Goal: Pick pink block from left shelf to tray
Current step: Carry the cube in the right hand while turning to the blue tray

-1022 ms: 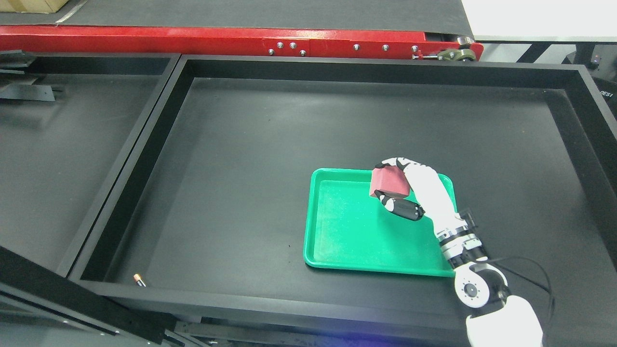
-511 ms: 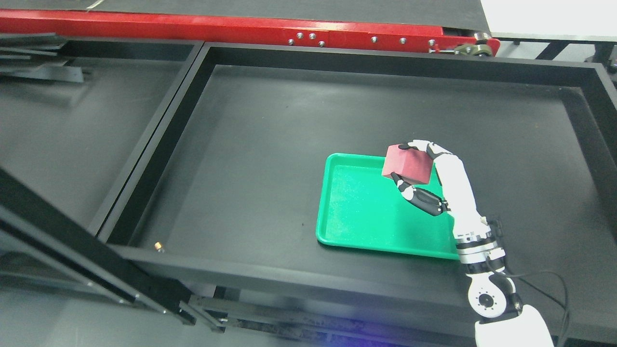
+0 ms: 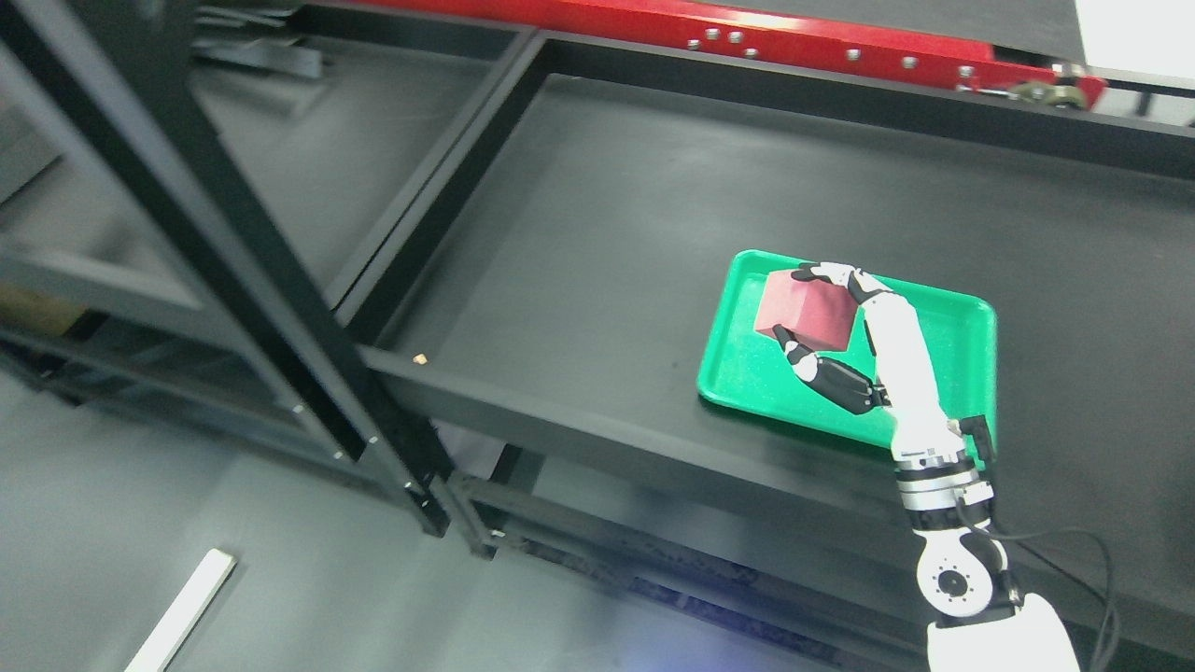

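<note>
A pink block (image 3: 808, 313) hangs over the left part of the green tray (image 3: 962, 355), gripped by my right hand (image 3: 814, 310). Black fingertips (image 3: 822, 273) curl over the block's top and the thumb presses it from below. Whether the block touches the tray floor I cannot tell. The right arm rises from the lower right corner. My left arm does not show.
The tray lies in a big black bin with raised walls (image 3: 597, 425). A second black bin (image 3: 355, 177) adjoins on the left. A black shelf post (image 3: 233, 243) crosses the left foreground. A small battery (image 3: 421, 357) sits at the bin's near left corner. A red rail (image 3: 803, 42) runs behind.
The camera has swung left and down, so the whole scene shifted right and tilted. My right hand still holds the pink block over the tray, now nearer its left side.
</note>
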